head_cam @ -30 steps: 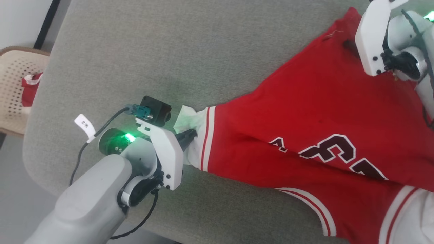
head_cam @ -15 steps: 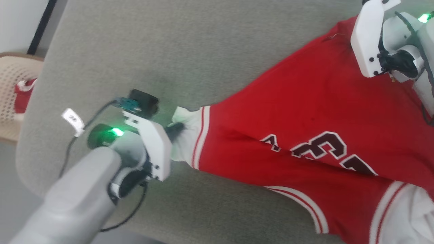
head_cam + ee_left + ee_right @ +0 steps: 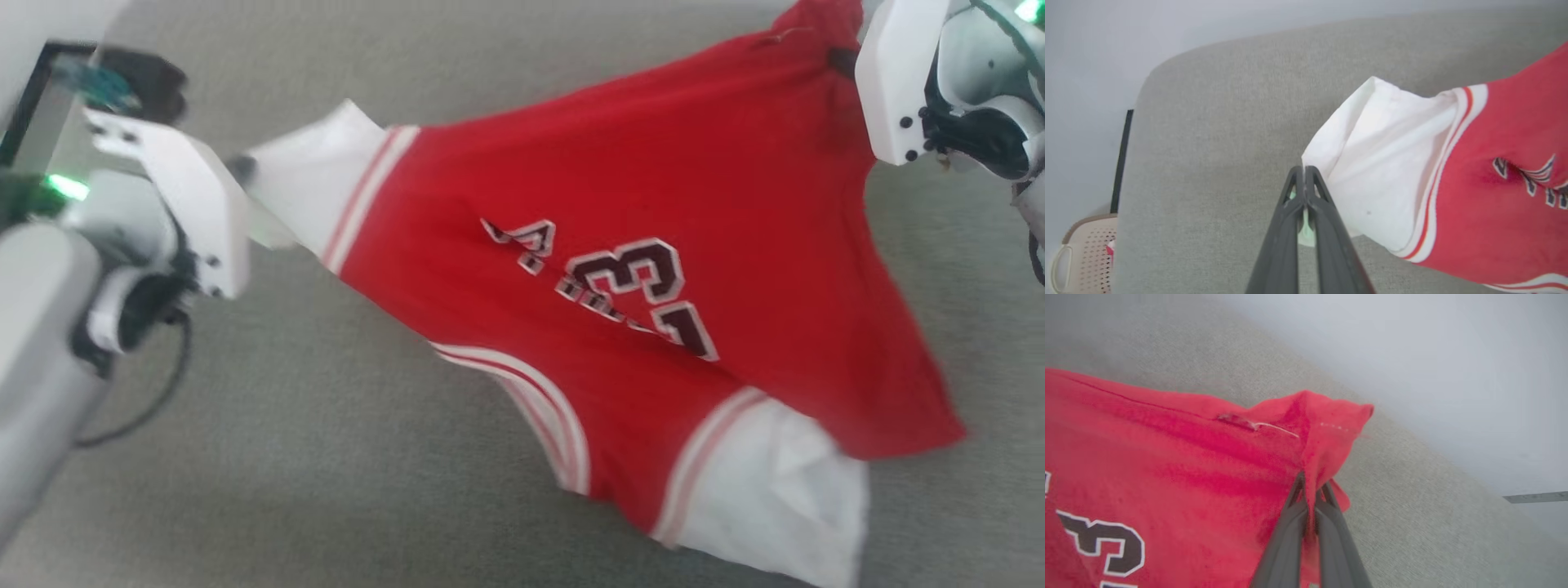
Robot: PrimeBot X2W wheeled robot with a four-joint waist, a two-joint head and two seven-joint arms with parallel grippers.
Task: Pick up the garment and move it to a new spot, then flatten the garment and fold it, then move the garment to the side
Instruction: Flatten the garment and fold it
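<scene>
Now lifted, the garment (image 3: pixel 653 188) spans left tool (image 3: pixel 1304 171) to right tool (image 3: pixel 1312 484).

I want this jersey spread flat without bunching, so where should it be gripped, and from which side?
Take the jersey at two far-apart corners, each from its outer side: the white panel's corner from the left, the red corner from the right. The left pincer and right pincer are shut there, and the cloth between them spreads out.
</scene>
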